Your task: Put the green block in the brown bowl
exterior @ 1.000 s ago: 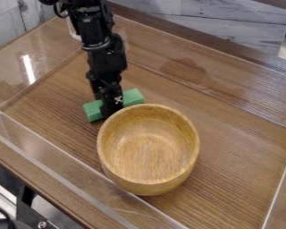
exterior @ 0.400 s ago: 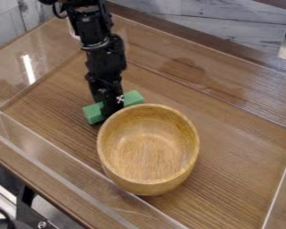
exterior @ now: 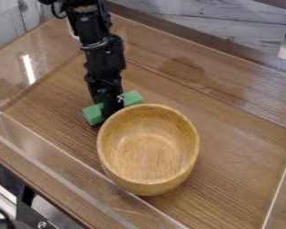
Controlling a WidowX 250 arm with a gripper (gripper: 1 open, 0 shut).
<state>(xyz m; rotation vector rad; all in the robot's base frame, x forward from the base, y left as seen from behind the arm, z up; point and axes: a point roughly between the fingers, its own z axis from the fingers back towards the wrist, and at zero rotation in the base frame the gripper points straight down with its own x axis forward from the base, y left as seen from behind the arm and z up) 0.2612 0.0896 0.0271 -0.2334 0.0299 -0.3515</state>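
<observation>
The green block [exterior: 94, 113] lies flat on the wooden table just behind the left rim of the brown bowl [exterior: 149, 148]. Its two ends stick out on either side of my gripper [exterior: 107, 102]. The gripper points steeply down from the black arm and its fingers clamp the block's middle, hiding that part. The block rests on the table, close to the bowl's rim. The bowl stands upright with nothing inside it.
A clear plastic wall [exterior: 26, 67] borders the table on the left and front. The table's front edge [exterior: 38, 192] runs diagonally at the lower left. A pale backdrop [exterior: 229, 27] stands behind the table.
The gripper has twisted very slightly on the spot over the block. The block and the bowl have stayed where they were.
</observation>
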